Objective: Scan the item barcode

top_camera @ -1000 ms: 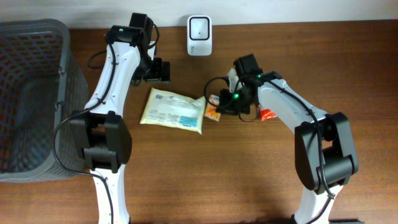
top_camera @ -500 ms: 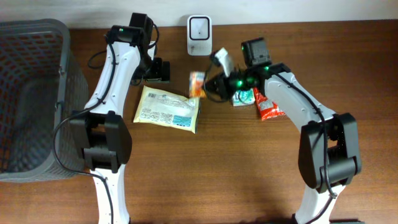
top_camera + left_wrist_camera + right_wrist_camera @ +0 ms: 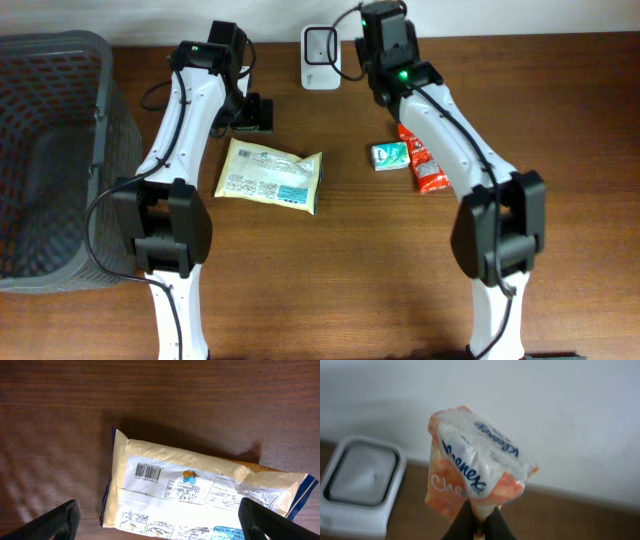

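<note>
Between the closed fingers of the right gripper [image 3: 480, 522] sits the lower end of the tissue pack [image 3: 475, 475], pinched tight. The jaws are drawn almost together on its crimped bottom edge. The pack, orange and white with blue lettering, stands up and out from the fingertips, tilted slightly, against the white wall [image 3: 545, 400]. Ahead of these jaws and off to one side lies the scanner [image 3: 362, 482], white with a grey window facing up. In the wrist view the pack's edge stands clear of its corner, with a visible gap between the two. In the overhead view the scanner [image 3: 320, 45] sits at the far edge of the table [image 3: 560, 100], with the right arm's wrist just beside it.

The left gripper [image 3: 159, 505] hangs with its jaws spread fully wide and grips nothing. Directly below them, and apart from both fingertips, a yellow pouch [image 3: 200, 495] lies flat on the wood, its printed barcode [image 3: 149, 472] facing up.

Well behind the right jaws, nearer the arm's base, a green packet [image 3: 388, 154] and a red packet [image 3: 425, 168] lie just beside one another. A grey basket [image 3: 50, 150] stands well apart from the left jaws, at the table's side.
</note>
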Robot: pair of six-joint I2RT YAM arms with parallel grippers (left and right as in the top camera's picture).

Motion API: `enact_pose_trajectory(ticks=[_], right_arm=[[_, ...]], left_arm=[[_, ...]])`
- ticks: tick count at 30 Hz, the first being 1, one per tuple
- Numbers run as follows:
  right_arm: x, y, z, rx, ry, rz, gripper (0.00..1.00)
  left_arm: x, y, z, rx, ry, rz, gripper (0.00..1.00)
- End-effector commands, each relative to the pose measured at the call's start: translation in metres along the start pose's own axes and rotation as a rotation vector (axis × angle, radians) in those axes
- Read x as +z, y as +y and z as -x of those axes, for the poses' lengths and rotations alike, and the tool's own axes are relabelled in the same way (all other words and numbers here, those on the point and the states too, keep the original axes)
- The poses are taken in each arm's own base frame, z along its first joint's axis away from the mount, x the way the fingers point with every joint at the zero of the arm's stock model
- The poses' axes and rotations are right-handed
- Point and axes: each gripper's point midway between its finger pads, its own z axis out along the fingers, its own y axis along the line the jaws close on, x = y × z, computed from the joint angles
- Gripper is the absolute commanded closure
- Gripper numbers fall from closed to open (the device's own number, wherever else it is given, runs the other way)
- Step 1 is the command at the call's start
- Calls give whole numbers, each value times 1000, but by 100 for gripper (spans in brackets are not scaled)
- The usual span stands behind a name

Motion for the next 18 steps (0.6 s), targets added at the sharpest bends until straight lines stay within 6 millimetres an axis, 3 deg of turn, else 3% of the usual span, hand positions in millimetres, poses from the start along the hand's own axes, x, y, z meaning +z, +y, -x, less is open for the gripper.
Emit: enact_pose_trajectory(ticks=[1,4,7,11,14,16,18], right_arm=[[17,34,30,-317,-159,28,96],[44,70,11,-586,-213,51,96],[52,92,6,-615,-268,94,96],[45,119,8,-628,-322,200,96],[47,120,-1,-606,-281,205,96],[49,112,-1,-484,-252,183,96],[45,98,11,-439,-258,124,96]], left_arm=[[4,3,-2,-13,9,9,1],[4,3,-2,-13,9,9,1],[4,3,-2,-13,9,9,1],[4,3,-2,-13,9,9,1],[4,3,-2,-13,9,9,1],[4,3,-2,-13,9,9,1],[4,3,-2,-12,9,9,1]])
